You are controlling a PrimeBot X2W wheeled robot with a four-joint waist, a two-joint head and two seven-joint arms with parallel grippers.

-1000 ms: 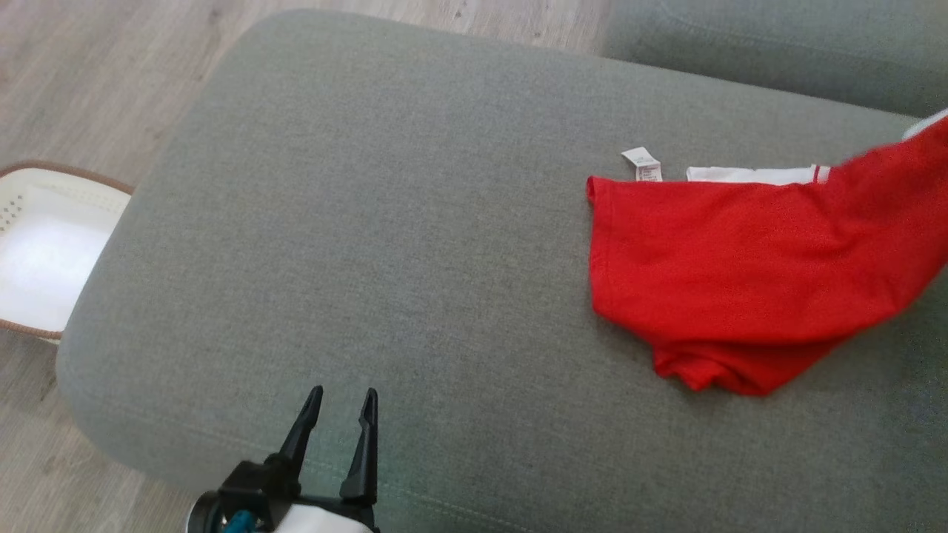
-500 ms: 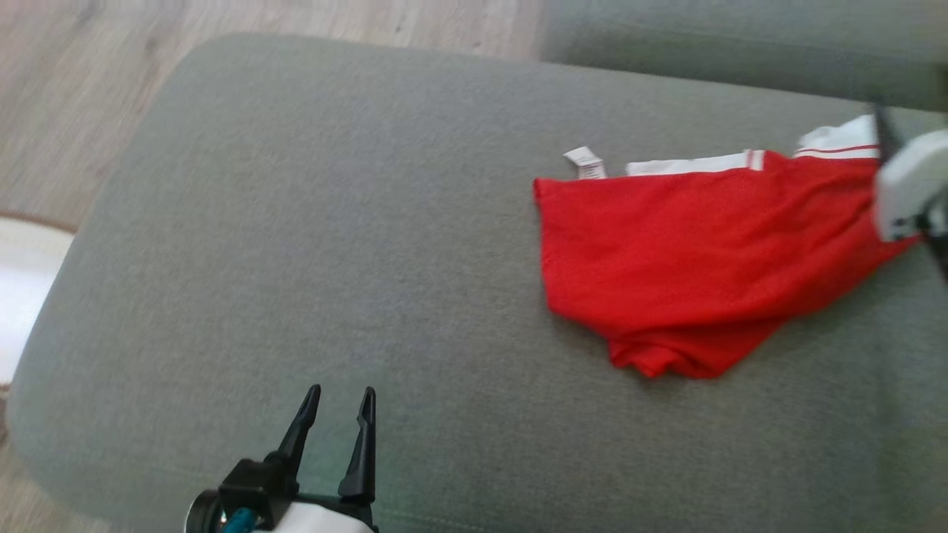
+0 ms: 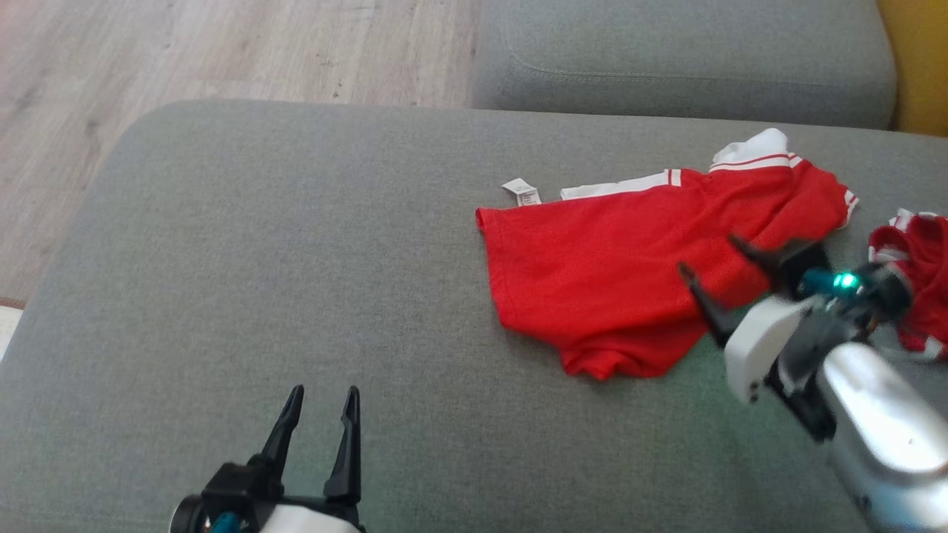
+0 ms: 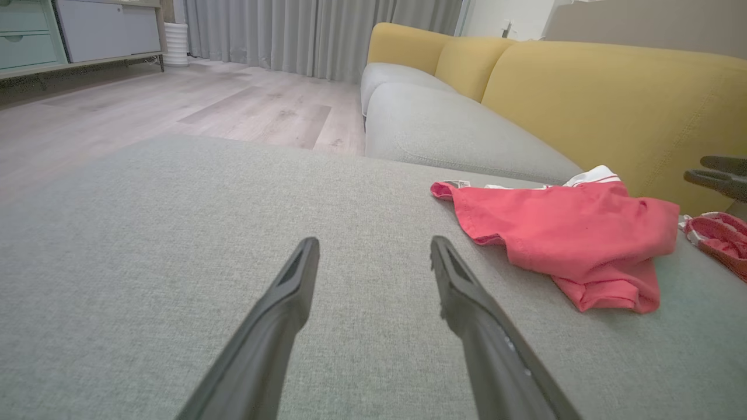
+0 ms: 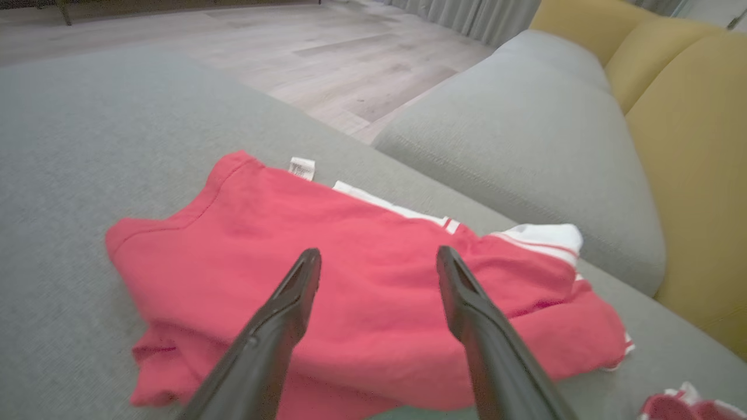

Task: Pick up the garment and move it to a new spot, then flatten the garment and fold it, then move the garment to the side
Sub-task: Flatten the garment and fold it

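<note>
Head view has the red garment [image 3: 607, 274] lying loosely bunched on the grey cushion [image 3: 296, 259], toward my right side. My right gripper [image 3: 707, 255] is over its right part, fingers spread wide and holding nothing. My left gripper [image 3: 324, 390] is near the cushion's front edge, well apart from the garment, fingers also spread and empty.

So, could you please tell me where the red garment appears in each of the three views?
Head view: red garment right of centre, lying on the grey cushion.
Left wrist view: right of centre, beyond the fingers.
Right wrist view: centre, behind both fingers.
Shared landmark: white striped trim at the garment's far end.
</note>
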